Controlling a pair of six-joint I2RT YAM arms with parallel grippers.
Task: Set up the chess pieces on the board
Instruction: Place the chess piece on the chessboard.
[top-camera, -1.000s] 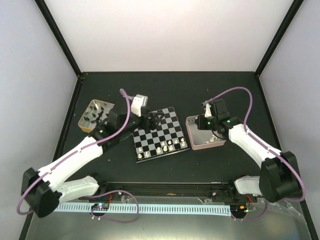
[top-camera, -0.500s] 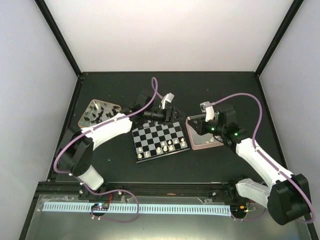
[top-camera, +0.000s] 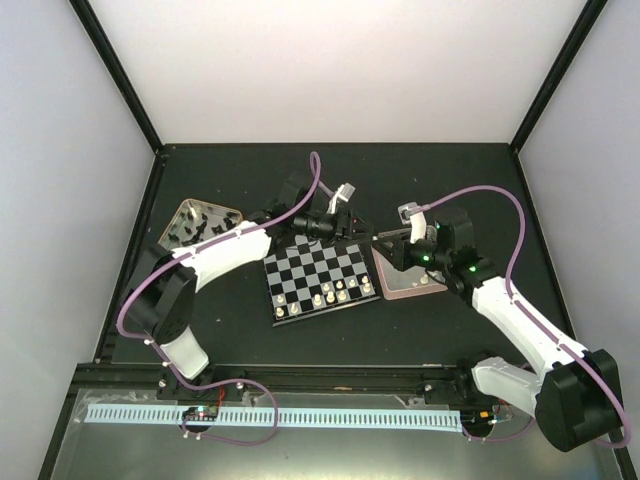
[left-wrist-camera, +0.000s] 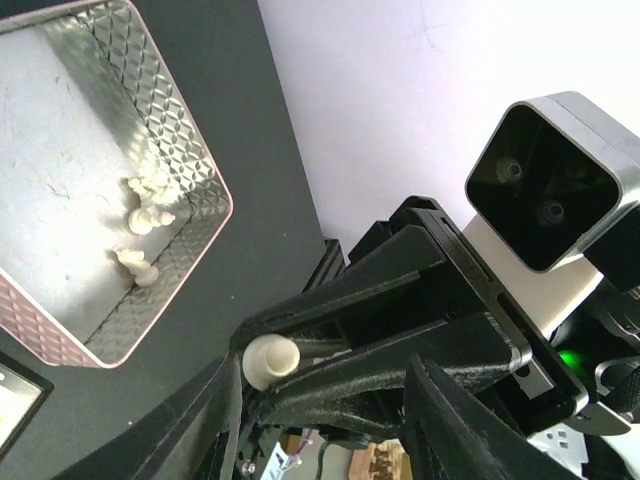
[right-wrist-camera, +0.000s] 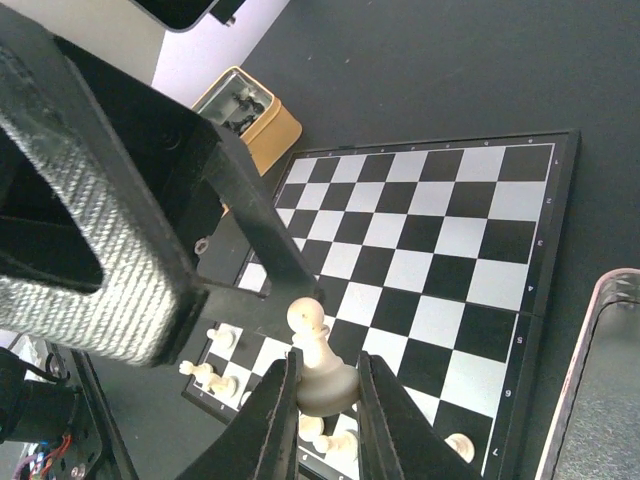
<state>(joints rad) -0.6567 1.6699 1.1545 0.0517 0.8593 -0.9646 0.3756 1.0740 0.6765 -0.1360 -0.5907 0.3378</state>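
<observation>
Now: right gripper (right-wrist-camera: 325, 388) pinches one white pawn (right-wrist-camera: 312, 340); left gripper (left-wrist-camera: 320, 400) jaws apart, flanking it, over one board (right-wrist-camera: 440, 230).

Bright even light, glints on the tray (left-wrist-camera: 170, 130) wall, near foreground seemingly blurred.

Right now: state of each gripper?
Left gripper: open, jaws either side of the right gripper's tips, gripping nothing.
Right gripper: closed on a white piece.
</observation>
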